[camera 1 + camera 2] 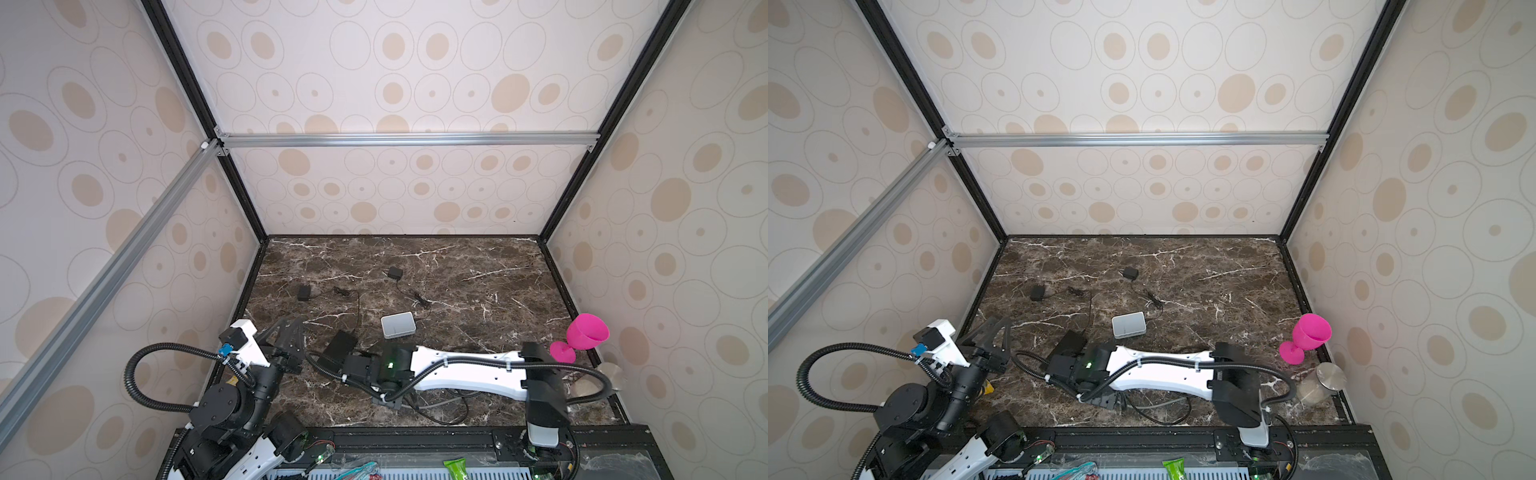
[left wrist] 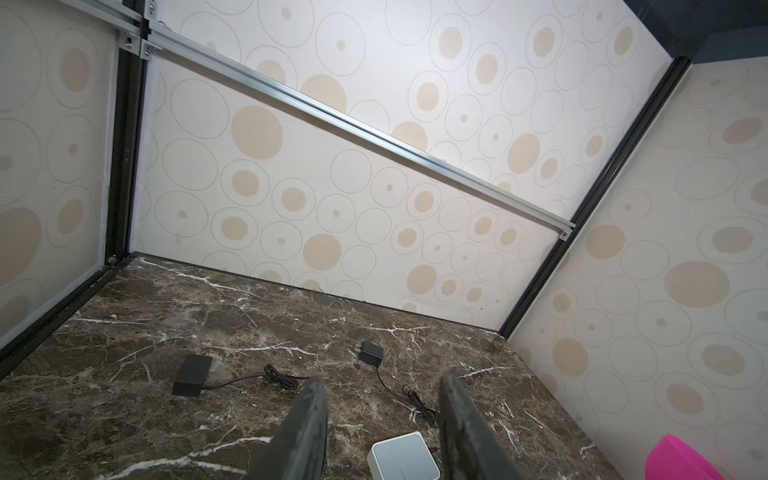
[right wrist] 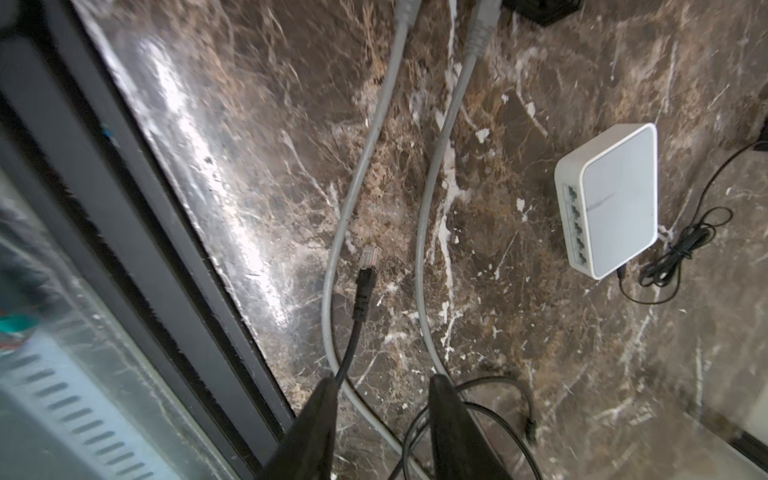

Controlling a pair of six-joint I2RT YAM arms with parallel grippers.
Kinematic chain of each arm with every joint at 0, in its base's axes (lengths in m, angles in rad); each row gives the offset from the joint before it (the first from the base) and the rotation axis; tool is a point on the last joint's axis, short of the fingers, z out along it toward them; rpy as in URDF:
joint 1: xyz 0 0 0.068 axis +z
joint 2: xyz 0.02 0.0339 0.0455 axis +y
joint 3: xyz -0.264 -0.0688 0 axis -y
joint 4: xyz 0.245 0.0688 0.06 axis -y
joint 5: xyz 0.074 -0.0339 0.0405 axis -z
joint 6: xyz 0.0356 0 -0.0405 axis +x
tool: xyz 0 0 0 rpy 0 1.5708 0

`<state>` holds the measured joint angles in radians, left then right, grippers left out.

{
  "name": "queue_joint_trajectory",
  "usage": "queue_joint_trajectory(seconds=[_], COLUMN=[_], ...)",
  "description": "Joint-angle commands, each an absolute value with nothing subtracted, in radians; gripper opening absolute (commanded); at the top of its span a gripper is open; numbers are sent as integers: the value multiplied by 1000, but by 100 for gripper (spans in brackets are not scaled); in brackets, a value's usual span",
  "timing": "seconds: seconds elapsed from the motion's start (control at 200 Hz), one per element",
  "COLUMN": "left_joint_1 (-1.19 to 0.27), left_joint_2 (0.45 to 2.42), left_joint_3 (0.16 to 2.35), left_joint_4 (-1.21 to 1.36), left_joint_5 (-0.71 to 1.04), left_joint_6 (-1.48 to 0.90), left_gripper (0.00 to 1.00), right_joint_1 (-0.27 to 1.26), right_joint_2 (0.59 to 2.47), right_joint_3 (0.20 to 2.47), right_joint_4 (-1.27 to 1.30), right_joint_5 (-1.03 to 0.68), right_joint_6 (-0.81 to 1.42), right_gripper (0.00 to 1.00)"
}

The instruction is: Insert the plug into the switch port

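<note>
**Plug loose on table, both grippers empty**

The small white rectangular plastic switch [image 1: 398, 325] sits flat on the dark brown marble table [image 1: 478, 282], lower middle of the frame in both top views. In the right wrist view its row of ports [image 3: 575, 226] faces the camera.

The clear plug [image 3: 369, 255] on the end of a thin black cable [image 3: 353, 332] lies on the marble near the table's black front edge. It is just beside a looped grey cable [image 3: 345, 208] and well apart from the switch. It can't be made out in the top views; that cable bundle shows at lower middle, under the right arm [image 1: 465, 370].

The right gripper [image 3: 384, 378] has its jaws parted at a medium gap and grips nothing. The grey cable runs along the table under the gap. The black cable passes by one fingertip [image 3: 328, 388]; can't tell if they touch.

The left gripper [image 2: 383, 378] is at lower left in both top views. Its jaws are also parted and empty, and the wrist view shows the switch past the fingers [image 2: 307, 432].

Two black power adapters [image 1: 304, 292] [image 1: 394, 273] with thin leads lie beyond the switch, mid frame. A bright pink plastic goblet [image 1: 586, 334] leans at the right table edge.
</note>
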<state>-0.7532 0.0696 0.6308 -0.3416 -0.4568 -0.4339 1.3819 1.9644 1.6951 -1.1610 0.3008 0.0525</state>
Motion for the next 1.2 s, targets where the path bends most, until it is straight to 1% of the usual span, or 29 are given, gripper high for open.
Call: queue_joint_trajectory(seconds=[0.0,0.105,0.32,0.71,1.195], left_joint_1=[-764,-764,-766,-769,-773], left_joint_2=[68,85,110,83,77], left_joint_3=[623,623,621,615,614], left_joint_4=[-369,-362,-355,-353,-353], left_joint_5=[-503,-487,-448,-457,-460], left_joint_6=[-450,-441,-434,-436,-436], left_gripper=[44,44,44,44,43], right_joint_1=[1399,1407,1409,1411,1411], right_joint_2=[2044,2093,2121,2164,2213], right_joint_3=[1772,1786,1743,1708,1738], right_joint_4=[-1367,-1360,-1314,-1260,-1270], right_joint_5=[383,381,392,350,396], right_joint_6=[69,70,46,12,36], right_gripper=[39,39,39,36,36])
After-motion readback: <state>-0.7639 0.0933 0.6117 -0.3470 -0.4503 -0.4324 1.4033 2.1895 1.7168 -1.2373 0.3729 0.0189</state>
